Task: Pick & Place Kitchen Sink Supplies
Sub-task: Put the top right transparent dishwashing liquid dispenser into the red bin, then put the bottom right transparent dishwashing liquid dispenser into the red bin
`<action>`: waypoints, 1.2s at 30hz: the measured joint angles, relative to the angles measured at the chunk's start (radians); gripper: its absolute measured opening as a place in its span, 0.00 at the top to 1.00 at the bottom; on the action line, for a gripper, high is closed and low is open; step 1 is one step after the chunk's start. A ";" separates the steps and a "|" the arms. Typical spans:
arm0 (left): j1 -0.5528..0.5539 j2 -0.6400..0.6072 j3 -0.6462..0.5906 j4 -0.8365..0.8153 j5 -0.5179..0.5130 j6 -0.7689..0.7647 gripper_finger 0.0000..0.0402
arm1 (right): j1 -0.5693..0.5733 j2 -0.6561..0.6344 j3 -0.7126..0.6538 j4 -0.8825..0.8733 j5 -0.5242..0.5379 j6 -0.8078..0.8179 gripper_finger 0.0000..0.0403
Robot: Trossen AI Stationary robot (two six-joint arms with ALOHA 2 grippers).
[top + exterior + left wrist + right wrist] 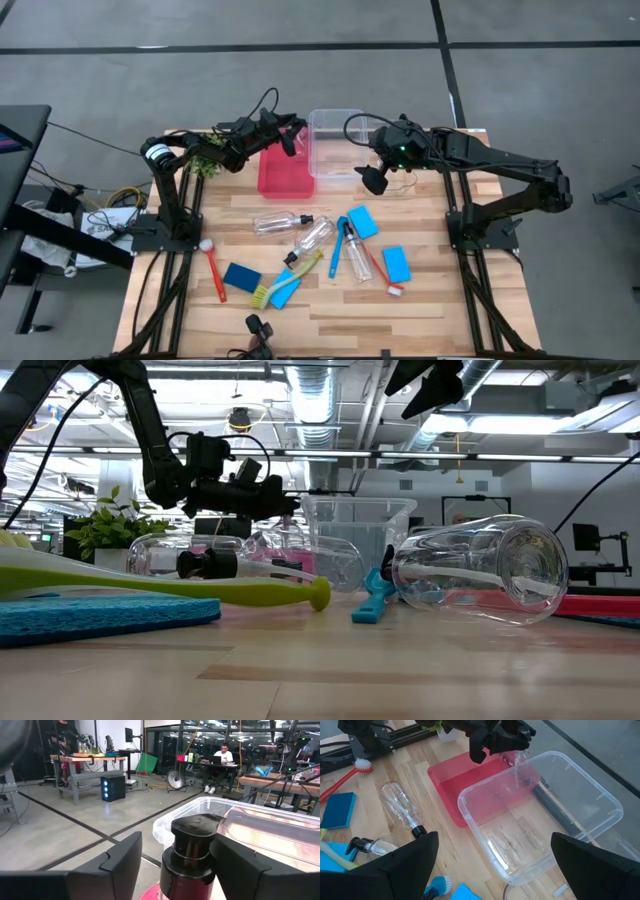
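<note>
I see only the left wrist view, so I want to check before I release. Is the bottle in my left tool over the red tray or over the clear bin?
Observer: The high view shows the left tool holding the clear bottle over the far end of the red tray, close beside the clear bin.
Operator: Where is the right tool?
Observer: The right tool hovers open at the bin's other side, holding nothing.
Operator: Are there more bottles to pick up?
Observer: Yes, three other bottles lie on the table among the sponges and brushes.
</note>
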State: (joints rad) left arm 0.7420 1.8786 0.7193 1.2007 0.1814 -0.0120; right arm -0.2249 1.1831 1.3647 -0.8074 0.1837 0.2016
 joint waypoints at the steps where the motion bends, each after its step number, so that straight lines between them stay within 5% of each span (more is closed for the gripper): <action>1: 0.000 0.000 0.000 0.000 0.000 0.000 0.41 | 0.000 0.000 0.000 0.000 0.000 -0.001 0.06; 19: 0.000 -0.032 -0.002 -0.035 0.006 0.007 0.30 | 0.000 0.000 0.000 0.000 0.000 -0.001 0.06; 36: 0.000 -0.354 -0.002 -0.641 -0.010 0.145 0.30 | 0.000 0.000 0.000 0.000 0.000 -0.055 0.06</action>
State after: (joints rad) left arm 0.7418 1.5247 0.7170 0.5598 0.1711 0.1331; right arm -0.2253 1.1834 1.3647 -0.8078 0.1841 0.1468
